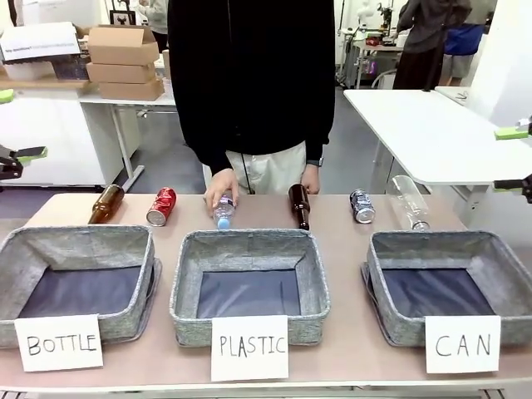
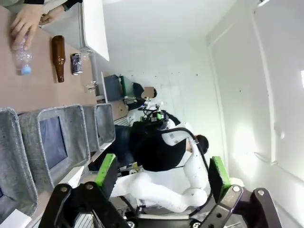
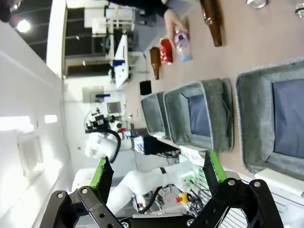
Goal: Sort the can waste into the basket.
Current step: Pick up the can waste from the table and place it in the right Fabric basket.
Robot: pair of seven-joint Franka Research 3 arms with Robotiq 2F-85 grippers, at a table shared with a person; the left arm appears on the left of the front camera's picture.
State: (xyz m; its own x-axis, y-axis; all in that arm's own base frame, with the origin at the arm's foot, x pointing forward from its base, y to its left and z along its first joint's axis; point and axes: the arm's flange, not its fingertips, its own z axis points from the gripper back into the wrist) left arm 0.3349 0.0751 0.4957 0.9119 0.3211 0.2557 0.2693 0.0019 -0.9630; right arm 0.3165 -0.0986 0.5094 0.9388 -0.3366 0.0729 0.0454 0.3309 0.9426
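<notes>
The red can [image 1: 161, 206] lies on its side behind the BOTTLE basket [image 1: 76, 278]; it also shows in the right wrist view [image 3: 166, 51]. The silvery-grey can [image 1: 362, 205] lies behind the grey basket carded "CAN" [image 1: 449, 287], and is small in the left wrist view [image 2: 76, 63]. That basket holds nothing. My left gripper [image 1: 17, 125] hangs open at the left edge, well off the table, its jaws wide [image 2: 161, 175]. My right gripper [image 1: 511, 158] hangs open at the right edge, above and beyond the CAN basket [image 3: 266, 118], jaws wide [image 3: 158, 171].
A person in black stands at the far side, one hand [image 1: 220, 184] on a small clear bottle [image 1: 224, 214]. Two brown bottles [image 1: 106, 204] [image 1: 299, 206] and a large clear bottle [image 1: 409, 202] lie in the same row. The PLASTIC basket [image 1: 249, 287] sits mid-table.
</notes>
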